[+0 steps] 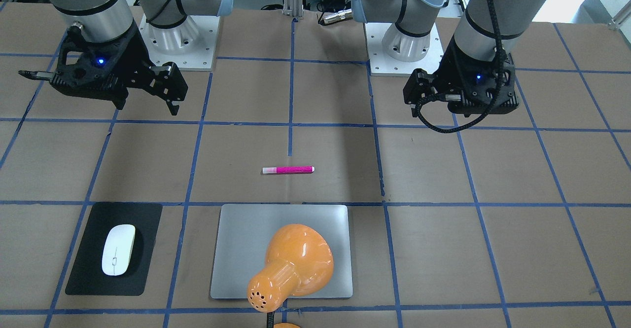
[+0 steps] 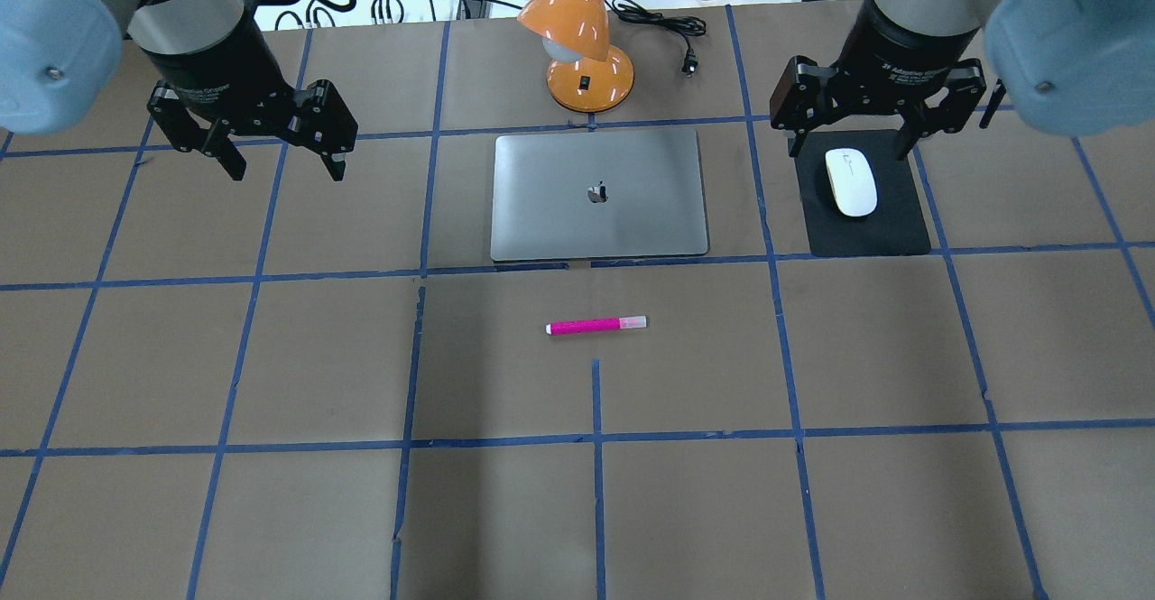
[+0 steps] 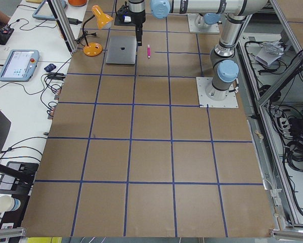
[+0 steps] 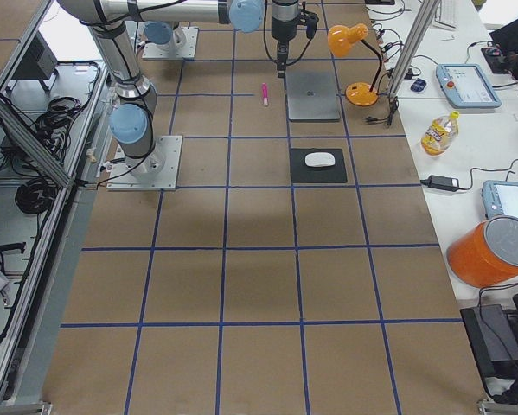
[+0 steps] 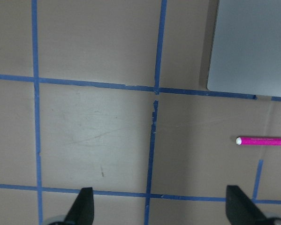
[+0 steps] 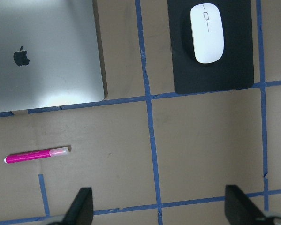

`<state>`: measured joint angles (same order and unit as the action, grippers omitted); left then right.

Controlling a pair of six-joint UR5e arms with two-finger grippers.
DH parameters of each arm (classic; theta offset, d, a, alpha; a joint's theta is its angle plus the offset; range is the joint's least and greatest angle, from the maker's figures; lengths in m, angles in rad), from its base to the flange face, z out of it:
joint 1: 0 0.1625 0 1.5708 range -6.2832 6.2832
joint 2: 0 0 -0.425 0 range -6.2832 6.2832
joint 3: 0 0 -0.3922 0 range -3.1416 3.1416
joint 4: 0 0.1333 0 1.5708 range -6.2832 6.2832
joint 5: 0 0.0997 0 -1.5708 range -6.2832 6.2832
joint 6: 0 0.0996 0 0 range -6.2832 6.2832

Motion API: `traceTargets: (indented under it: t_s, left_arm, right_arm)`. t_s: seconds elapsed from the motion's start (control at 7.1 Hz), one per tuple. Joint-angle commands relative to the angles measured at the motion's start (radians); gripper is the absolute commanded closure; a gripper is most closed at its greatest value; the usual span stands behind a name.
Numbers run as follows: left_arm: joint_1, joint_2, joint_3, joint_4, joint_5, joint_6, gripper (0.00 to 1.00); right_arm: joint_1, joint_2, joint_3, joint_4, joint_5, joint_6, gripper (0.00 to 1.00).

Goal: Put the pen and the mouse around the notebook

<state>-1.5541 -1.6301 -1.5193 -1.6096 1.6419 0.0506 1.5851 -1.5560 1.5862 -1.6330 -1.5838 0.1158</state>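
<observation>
Black matte pad carries the white mouse, beside the silver notebook. The pink pen lies on the bench near the notebook's robot-side edge, not touching it. The left gripper and right gripper hang raised, fingers spread and empty, well apart from the pen between them.
</observation>
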Motion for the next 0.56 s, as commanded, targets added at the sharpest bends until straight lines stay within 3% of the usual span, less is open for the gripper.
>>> traceTargets:
  t_s: [0.0, 0.42]
  left_arm:
    - [0.009, 0.006, 0.028, 0.02, -0.037, 0.012, 0.0]
    - [0.037, 0.029, 0.025, 0.017, -0.063, -0.113, 0.0]
  right_arm:
    - [0.0, -0.001, -0.002, 0.002, -0.001, -0.001, 0.0]
    - [0.0, -0.001, 0.0, 0.001, -0.001, -0.001, 0.0]
